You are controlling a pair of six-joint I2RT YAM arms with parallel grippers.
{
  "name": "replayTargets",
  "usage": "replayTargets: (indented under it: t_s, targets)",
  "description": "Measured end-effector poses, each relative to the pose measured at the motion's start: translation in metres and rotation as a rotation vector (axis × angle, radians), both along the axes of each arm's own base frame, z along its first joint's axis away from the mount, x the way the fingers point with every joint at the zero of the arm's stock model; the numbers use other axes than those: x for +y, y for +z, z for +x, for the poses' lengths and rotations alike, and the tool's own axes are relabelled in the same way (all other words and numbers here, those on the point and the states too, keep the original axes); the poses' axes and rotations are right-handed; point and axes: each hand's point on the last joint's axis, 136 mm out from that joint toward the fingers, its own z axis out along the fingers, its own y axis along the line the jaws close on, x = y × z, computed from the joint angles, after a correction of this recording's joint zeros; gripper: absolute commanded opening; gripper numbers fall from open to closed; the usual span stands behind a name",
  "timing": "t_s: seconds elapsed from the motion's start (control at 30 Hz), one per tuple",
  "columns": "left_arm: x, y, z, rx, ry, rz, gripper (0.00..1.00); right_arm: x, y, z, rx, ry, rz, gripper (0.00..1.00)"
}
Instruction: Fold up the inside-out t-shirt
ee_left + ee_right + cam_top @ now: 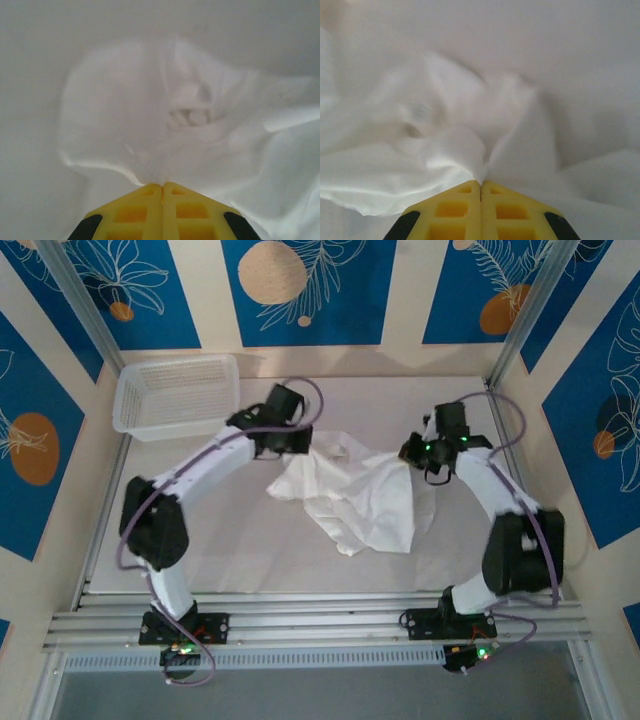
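Pale tabletop (220, 540), ringed by blue floral wall panels, carries the inside-out t-shirt (355, 495), a crumpled white heap near the middle, spread between the two arms. The left gripper (303, 445) meets the shirt's far-left edge and the right gripper (410, 455) its far-right edge. In each wrist view the yellow fingers (140, 212) press together on a pinch of cloth that fans out from the tips. A white mesh basket (175, 395) stands in the far-left corner, apart from the shirt.
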Motion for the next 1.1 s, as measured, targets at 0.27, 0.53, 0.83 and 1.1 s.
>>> replayTargets:
  t_s: [0.27, 0.53, 0.83, 1.1]
  targets:
    - [0.073, 0.336, -0.098, -0.732, -0.007, -0.341, 0.0, -0.009, 0.294, -0.104, -0.976, -0.018, -0.003, 0.0]
    - [0.103, 0.42, -0.18, -0.979, -0.117, -0.495, 0.0, 0.008, 0.388, -0.165, -1.314, 0.089, 0.019, 0.0]
    - [0.075, 0.39, -0.125, -0.914, -0.101, -0.381, 0.0, 0.015, 0.432, -0.17, -1.422, 0.118, -0.004, 0.0]
    - [0.068, 0.339, -0.009, -0.839, 0.017, -0.202, 0.0, 0.029, 0.376, -0.04, -1.19, 0.091, -0.102, 0.0]
